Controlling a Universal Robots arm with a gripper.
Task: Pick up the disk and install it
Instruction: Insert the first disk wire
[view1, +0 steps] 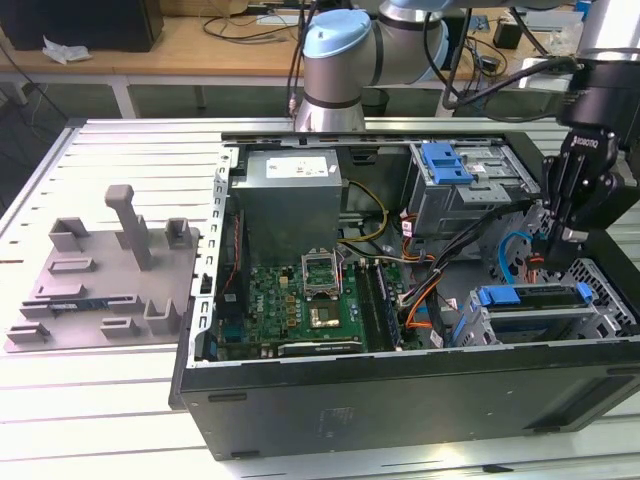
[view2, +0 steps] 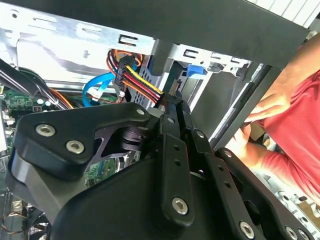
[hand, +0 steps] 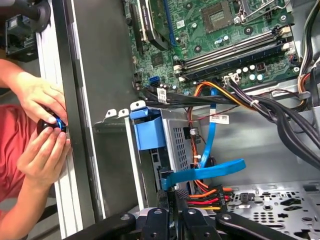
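In the exterior view, the open computer case (view1: 400, 400) lay on the bench (view1: 100, 400). The disk (view1: 530, 297), with its blue bracket, sat in a cage at the case's near corner, on the exterior view's right. The gripper (view1: 548, 238) hung near it.

In the second wrist view, the jaws were nearly closed beside a connector (view2: 142, 85) with coloured wires.

In the first wrist view, a person's hands (hand: 37, 97) held a small dark round thing (hand: 50, 125) at the case's edge.
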